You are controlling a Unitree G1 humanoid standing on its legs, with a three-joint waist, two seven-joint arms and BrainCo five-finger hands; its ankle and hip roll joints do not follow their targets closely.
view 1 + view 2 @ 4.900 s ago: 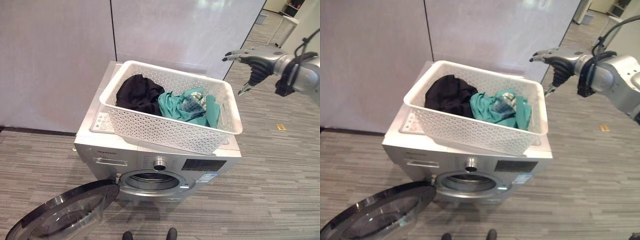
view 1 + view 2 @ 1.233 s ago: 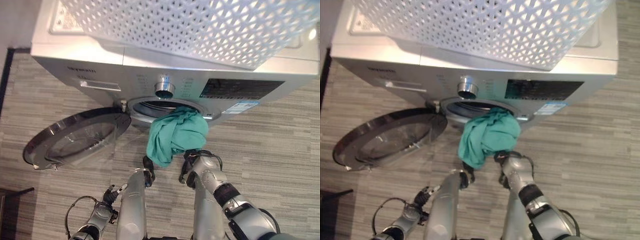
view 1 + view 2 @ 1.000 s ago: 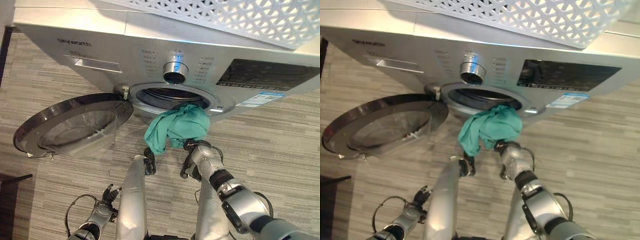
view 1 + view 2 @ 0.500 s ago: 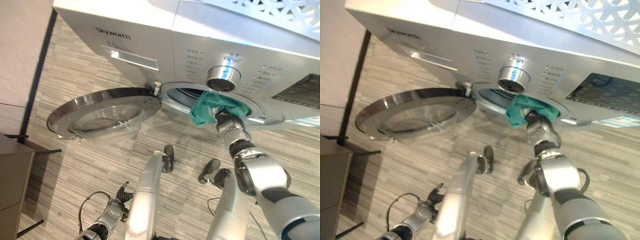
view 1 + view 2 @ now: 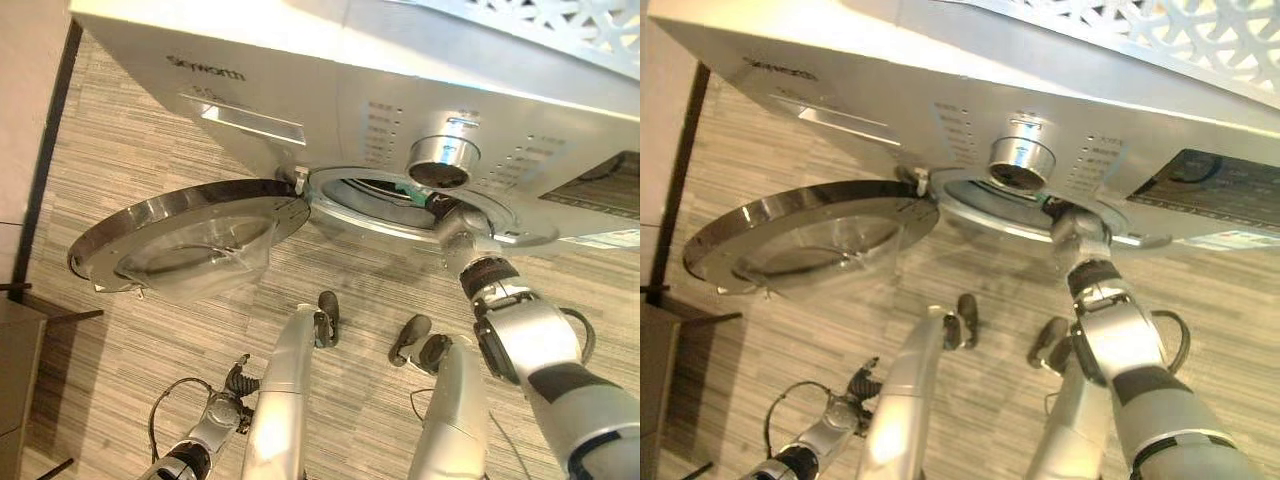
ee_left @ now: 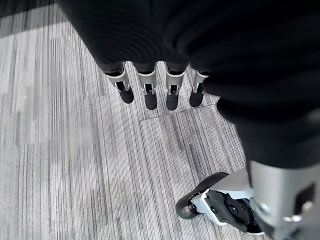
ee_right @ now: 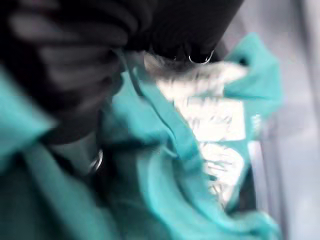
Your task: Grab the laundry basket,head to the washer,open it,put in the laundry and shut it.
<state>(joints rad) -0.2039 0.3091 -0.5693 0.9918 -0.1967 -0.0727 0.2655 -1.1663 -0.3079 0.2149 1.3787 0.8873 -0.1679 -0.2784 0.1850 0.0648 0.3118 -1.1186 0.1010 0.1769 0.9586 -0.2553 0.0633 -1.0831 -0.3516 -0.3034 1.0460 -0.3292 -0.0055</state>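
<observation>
The silver washer (image 5: 300, 90) stands with its round door (image 5: 185, 240) swung open to the left. My right hand (image 5: 452, 225) reaches into the drum opening (image 5: 365, 195), buried in the teal garment (image 7: 165, 165). Only a sliver of that teal garment (image 5: 415, 191) shows at the opening's rim. The white lattice basket (image 5: 1140, 20) sits on top of the washer. My left hand (image 5: 225, 405) hangs low over the floor, away from the washer, its fingers (image 6: 150, 95) straight and holding nothing.
The open door juts out over the grey striped carpet to the left of the drum. A dark piece of furniture (image 5: 15, 330) stands at the far left, beside a black baseboard strip (image 5: 50, 130).
The teal garment, bunched at the drum mouth half a second ago, has gone almost wholly inside, with my right hand pushed deeper in. The view has shifted a little.
</observation>
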